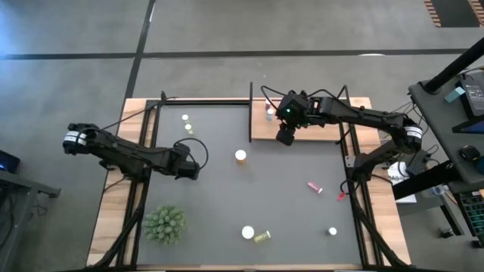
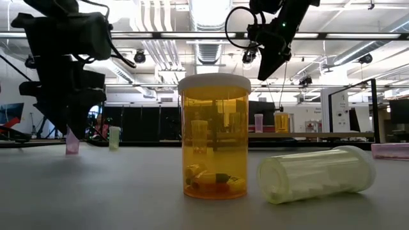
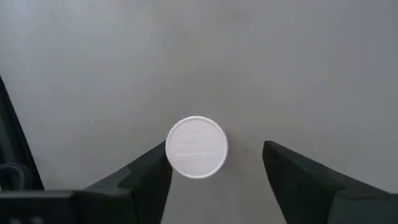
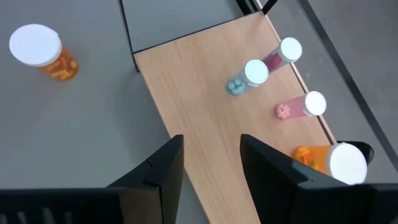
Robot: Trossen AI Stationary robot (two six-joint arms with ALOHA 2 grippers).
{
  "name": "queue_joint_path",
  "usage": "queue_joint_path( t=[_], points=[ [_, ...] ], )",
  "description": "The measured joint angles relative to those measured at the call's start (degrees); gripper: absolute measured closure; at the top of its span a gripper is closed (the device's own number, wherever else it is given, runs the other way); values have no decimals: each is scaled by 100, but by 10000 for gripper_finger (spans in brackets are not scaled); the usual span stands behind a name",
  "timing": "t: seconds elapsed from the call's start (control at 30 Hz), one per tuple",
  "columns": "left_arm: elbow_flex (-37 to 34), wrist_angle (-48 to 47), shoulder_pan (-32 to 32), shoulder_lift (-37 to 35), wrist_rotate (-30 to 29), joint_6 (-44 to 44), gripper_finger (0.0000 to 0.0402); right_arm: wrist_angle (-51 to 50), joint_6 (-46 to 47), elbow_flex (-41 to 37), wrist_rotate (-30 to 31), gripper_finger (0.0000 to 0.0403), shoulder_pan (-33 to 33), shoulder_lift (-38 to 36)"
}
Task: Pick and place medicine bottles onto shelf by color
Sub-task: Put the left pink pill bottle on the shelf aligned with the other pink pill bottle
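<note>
A small bottle with a white round cap [image 3: 196, 147] stands upright on the dark mat. My left gripper [image 3: 216, 149] points down over it, open, one finger on each side of the cap. The low view shows its pink body [image 2: 72, 144] under that gripper [image 2: 67, 124]. In the high view the gripper [image 1: 190, 165] hides the bottle. My right gripper [image 4: 211, 146] hangs open and holds nothing above the shelf [image 4: 205, 93], near its front edge [image 1: 285, 138]. Several bottles stand on the shelf: one with blue pills [image 4: 249, 78], two pink [image 4: 283, 53] [image 4: 298, 107] and one orange [image 4: 329, 160]. My left gripper comes at the pink bottle from above. One fingertip [image 3: 158, 158] stands right at the cap's rim [image 3: 169, 149]; I cannot tell whether it touches. The other finger [image 3: 277, 162] stands clear of the cap. The bottle stands upright on the mat.
On the mat are an upright orange bottle [image 1: 240, 156], another orange one [image 1: 248, 232] beside a yellow-green bottle lying down [image 1: 262, 236], a pink bottle lying down [image 1: 314, 187], a white cap [image 1: 332, 231] and two small bottles at the far left [image 1: 187, 123]. A spiky green plant [image 1: 165, 224] stands near left.
</note>
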Motion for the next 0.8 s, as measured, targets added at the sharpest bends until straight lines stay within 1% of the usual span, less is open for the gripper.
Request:
queue_joint_path(
  t=[0.1,0.37,0.8],
  points=[
    [33,21,0,-12,-4,2,192,0,12,0,-2,254,0,0],
    [132,49,1,-22,-63,8,215,-2,17,0,-2,254,0,0],
    [125,104,0,-22,-95,11,277,-2,17,0,-2,254,0,0]
  ],
)
